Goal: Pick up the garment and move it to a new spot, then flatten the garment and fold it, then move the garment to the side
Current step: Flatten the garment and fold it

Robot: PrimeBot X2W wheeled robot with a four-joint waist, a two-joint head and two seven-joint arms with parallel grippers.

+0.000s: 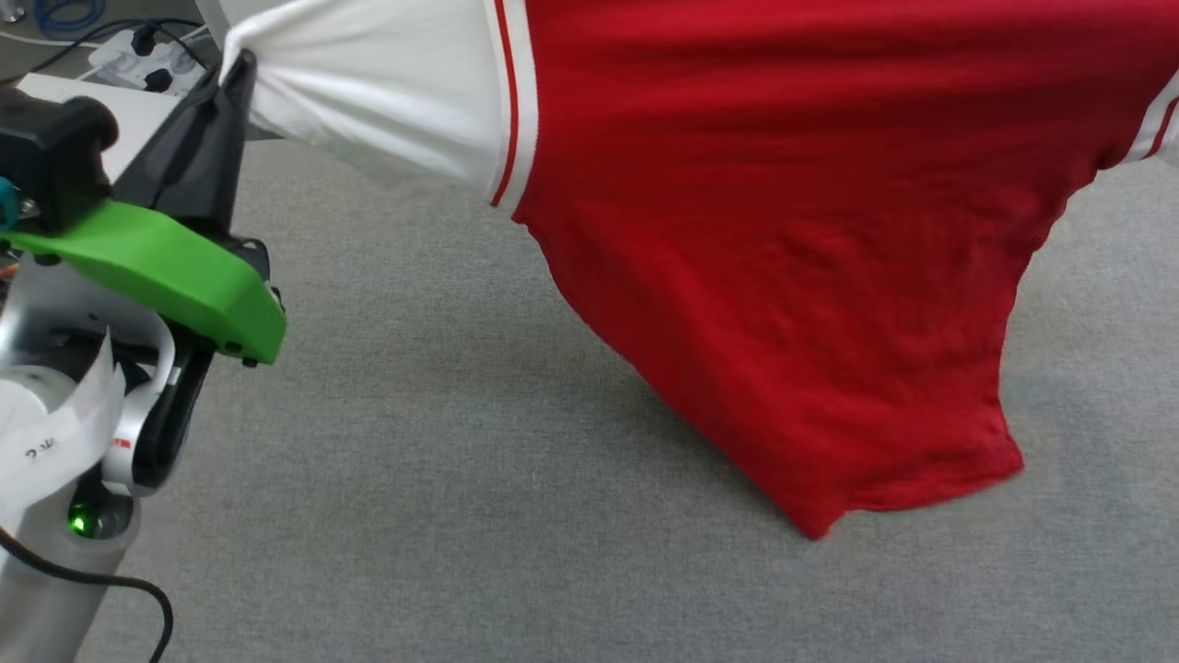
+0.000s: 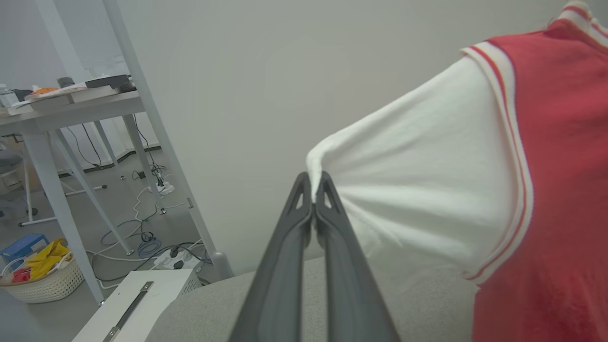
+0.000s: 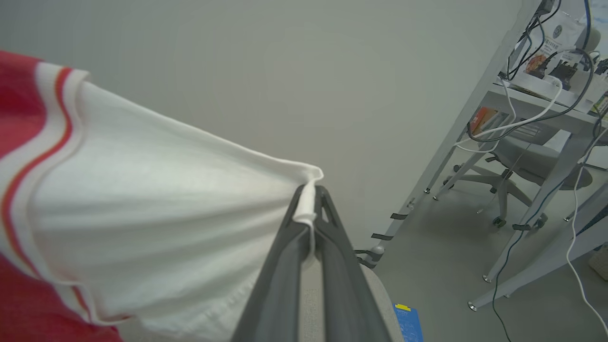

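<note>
The left gripper [image 2: 313,186] is seen with its fingers pressed together on the tip of a white sleeve [image 2: 418,190]. The right gripper [image 3: 308,194] is likewise clamped on the edge of the other sleeve [image 3: 166,213]. By these two pinches the garment [image 1: 783,230] is held aloft and stretched between the fingers, presumably so that it can be spread wide before being laid flat. From each pinch the white cloth is drawn into taut, fanning creases and is bounded farther out by red-white striped trim [image 2: 515,156]. Beyond the trim the red body hangs lightly wrinkled and plain on the side seen from the head. Its hem tapers to a corner low over the grey surface [image 1: 414,460]; whether it touches cannot be told.
</note>
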